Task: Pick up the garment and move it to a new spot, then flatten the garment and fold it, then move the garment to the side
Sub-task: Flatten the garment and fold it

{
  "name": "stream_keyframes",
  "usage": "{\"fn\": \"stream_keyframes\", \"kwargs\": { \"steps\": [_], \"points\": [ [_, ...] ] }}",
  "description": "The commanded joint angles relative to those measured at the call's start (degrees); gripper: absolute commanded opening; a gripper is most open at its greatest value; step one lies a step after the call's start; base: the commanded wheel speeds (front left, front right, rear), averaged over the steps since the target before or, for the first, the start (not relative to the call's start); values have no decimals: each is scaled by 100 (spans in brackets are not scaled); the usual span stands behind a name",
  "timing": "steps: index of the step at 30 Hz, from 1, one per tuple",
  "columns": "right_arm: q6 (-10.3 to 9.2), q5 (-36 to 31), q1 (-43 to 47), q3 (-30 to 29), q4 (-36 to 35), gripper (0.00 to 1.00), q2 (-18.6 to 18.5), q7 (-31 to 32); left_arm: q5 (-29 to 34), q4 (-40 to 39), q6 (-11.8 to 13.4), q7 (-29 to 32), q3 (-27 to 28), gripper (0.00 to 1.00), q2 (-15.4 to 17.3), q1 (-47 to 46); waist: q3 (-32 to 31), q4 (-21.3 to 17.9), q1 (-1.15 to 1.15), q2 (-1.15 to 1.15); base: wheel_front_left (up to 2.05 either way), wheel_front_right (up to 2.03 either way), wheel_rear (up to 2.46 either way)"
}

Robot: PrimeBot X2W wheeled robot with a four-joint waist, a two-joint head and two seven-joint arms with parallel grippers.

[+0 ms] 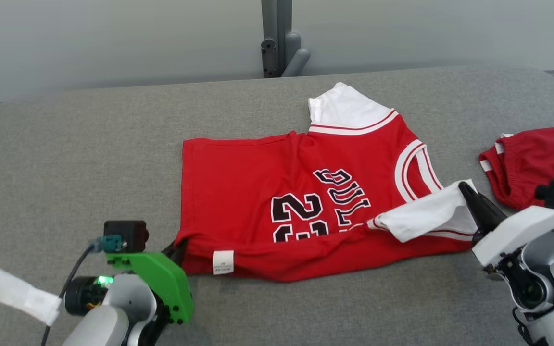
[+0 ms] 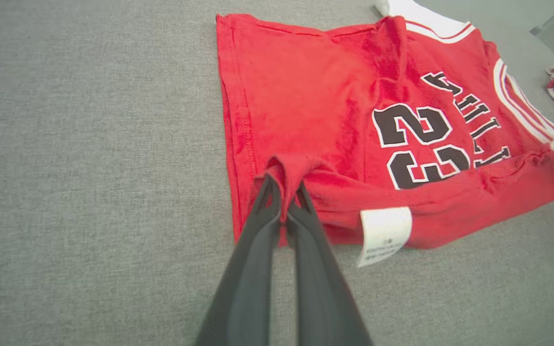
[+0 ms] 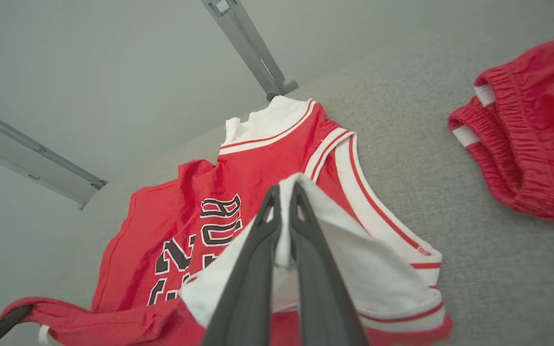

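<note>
Grippers number two and garments two on a grey woven surface, with one care label between them. At far left, the left gripper is clenched on the red hem corner of the garment, a pinch of cloth standing up between its dark fingers. A green bracket rides on that wrist and a loose white strip shows beside its cable. The garment, a red sleeveless jersey with white-and-red banded trim and black numerals outlined in white, lies sideways mid-surface, hem to the left and collar to the right. Its near long edge is lifted and rolled over, partly covering the numerals. A white rectangular label hangs from that rolled edge (its print is too small to read). Further right, the right gripper is clamped on a white flap at the jersey's shoulder end, thin fabric draping off both sides of the fingers. Well apart at far right sits a bunched pair of red shorts with an elastic waistband. A grey metal post rises behind the surface.
</note>
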Motion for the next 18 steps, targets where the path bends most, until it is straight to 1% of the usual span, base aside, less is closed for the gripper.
{"fn": "stream_keyframes", "kwargs": {
  "steps": [1,5,6,9,14,18],
  "points": [
    [0,-65,-145,-2,103,0,45,36,-10,165,-47,81,-38,0,-9,-181,2,62,0,32,0,0,0],
    [1,-389,-733,119,858,0,250,228,-109,1240,-200,392,-124,0,-275,-904,19,113,0,32,0,0,0],
    [0,-576,-1003,211,1233,0,325,238,-170,1774,-306,505,-168,0,-393,-1224,25,133,0,32,0,0,0],
    [0,-882,-1341,331,1815,0,377,185,-197,2451,-524,643,-288,0,-618,-1623,20,144,0,32,0,0,0],
    [0,-1314,-1748,572,2551,0,398,-13,-210,3311,-799,639,-420,0,-896,-2085,28,152,0,32,0,0,0],
    [0,-1535,-1962,652,2956,0,424,-368,-141,3823,-897,528,-479,0,-1029,-2321,34,103,0,32,0,0,0]
  ]
}}
